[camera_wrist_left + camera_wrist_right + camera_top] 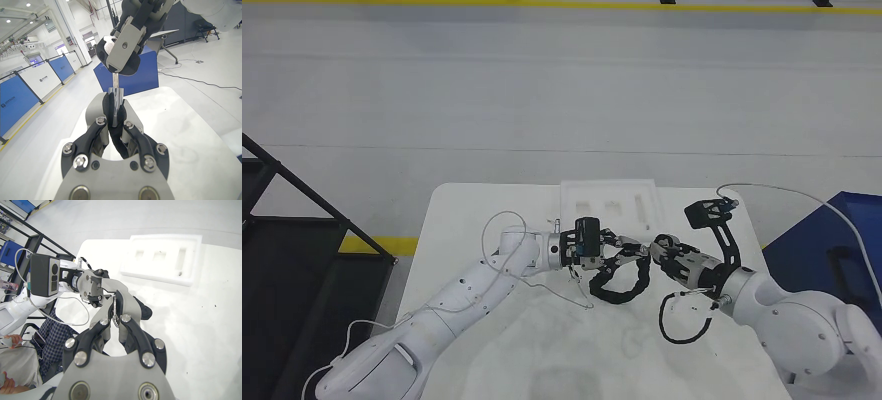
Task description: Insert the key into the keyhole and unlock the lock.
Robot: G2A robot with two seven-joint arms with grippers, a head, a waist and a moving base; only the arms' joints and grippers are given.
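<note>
My left gripper (114, 101) is shut on the lock's chrome cylinder (115, 109), held above the white table (492, 215). The lock's black cable (617, 288) hangs in a loop below the two grippers. Facing it, my right gripper (115, 306) is shut on the silvery head of the key (130, 64). The key's metal blade (115, 80) points straight at the cylinder's end, and its tip meets the keyhole; how deep it sits I cannot tell. In the top view the left gripper (614, 250) and the right gripper (650, 248) meet over the table's middle.
A white foam tray (607, 200) with shallow recesses lies at the table's far edge, also seen as the foam tray (160, 258). A blue box (832, 245) stands off the table's right side. A black frame (302, 190) stands off the left side.
</note>
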